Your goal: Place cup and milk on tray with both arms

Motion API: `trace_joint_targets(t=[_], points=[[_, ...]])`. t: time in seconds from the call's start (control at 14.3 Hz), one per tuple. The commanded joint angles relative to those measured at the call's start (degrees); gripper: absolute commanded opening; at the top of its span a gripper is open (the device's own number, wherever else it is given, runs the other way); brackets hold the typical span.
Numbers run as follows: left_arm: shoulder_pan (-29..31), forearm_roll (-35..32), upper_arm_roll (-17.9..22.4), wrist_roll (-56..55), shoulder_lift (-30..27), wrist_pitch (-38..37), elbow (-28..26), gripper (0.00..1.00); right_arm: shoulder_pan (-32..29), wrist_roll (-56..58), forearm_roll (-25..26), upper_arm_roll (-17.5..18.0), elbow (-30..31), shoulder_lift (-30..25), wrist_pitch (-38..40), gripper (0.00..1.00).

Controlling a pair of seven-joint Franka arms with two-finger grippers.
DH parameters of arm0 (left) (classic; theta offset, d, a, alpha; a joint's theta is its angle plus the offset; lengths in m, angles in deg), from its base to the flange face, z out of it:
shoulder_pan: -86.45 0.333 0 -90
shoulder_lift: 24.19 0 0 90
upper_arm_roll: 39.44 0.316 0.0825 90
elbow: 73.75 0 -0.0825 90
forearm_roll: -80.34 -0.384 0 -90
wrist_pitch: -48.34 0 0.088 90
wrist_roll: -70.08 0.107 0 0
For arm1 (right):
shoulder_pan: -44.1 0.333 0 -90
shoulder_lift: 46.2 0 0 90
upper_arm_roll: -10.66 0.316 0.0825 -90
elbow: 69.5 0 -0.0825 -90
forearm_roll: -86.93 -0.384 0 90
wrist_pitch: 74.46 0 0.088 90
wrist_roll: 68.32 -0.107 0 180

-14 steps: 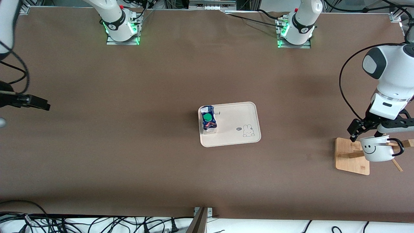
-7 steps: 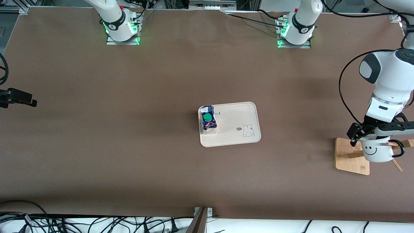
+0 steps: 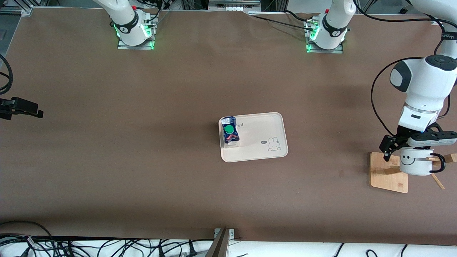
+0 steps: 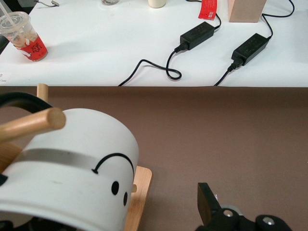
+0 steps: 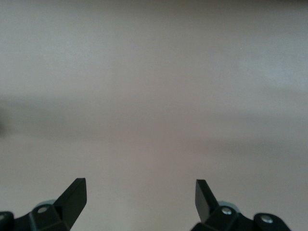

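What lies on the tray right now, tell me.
On the tray lies only the milk carton, on its side at the end toward the right arm; the printed bunny shows on bare tray. The tray floor under the carton is covered.

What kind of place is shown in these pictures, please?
Most likely a robotics lab bench. Two arms are bolted to a brown-covered table, loose cables lie along its edge, and power adapters sit on a white desk beside it. The tray and cup look like test props.
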Motion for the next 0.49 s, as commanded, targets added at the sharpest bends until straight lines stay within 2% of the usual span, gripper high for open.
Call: trace_joint_targets(t=[0.0,0.07,0.21,0.28,0.42], points=[[0.48,-1.58,0.30,0.20,-1.19,0.77,-1.48,1.00,-0.54,0.59,2.63,3.41,0.05,-1.14,0.07,1.00],[0.48,-1.58,0.30,0.20,-1.28,0.85,-1.49,1.00,-2.98,0.42,6.74,9.09,0.22,-2.44,-0.10,1.00],[0.57,-1.58,0.38,0.20,-1.46,0.86,-1.49,1.00,-14.20,-0.02,14.74,26.46,4.76,-6.48,-2.99,1.00],[0.57,-1.66,0.38,0.20,-1.89,0.86,-1.49,0.98,-16.86,-0.11,16.35,29.85,7.23,-8.07,-5.09,1.00],[0.57,-1.67,0.38,0.20,-2.07,0.86,-1.49,0.87,-16.89,-0.11,16.10,29.89,9.27,-9.39,-6.61,1.00]])
